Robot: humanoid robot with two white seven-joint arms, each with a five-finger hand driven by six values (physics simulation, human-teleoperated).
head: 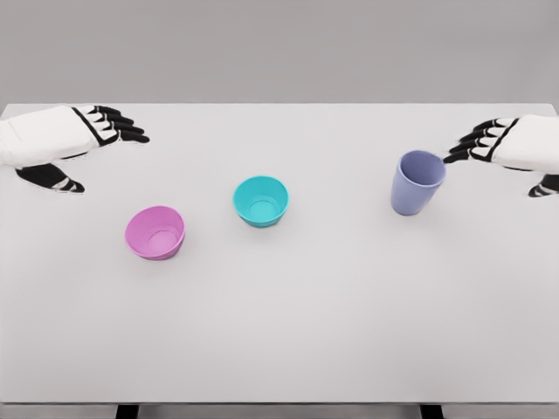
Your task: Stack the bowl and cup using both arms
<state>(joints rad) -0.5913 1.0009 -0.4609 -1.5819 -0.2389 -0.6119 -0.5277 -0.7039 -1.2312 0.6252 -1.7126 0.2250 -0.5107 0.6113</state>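
Nearest to us on the white table point(288, 332), the pink bowl point(155, 233) sat left of the middle, mouth up. A little farther back and to its right stood the teal bowl point(261, 201), apart from it. Farther right, the lavender cup point(417, 182) stood upright. Our right hand point(511, 148) hovered just beside the cup's rim on its right, fingers spread and holding nothing; we could not tell whether the fingertips touched it. At the far left our left hand point(74, 140) hung open too, fingers extended, well apart from the pink bowl, which lay nearer and to its right.
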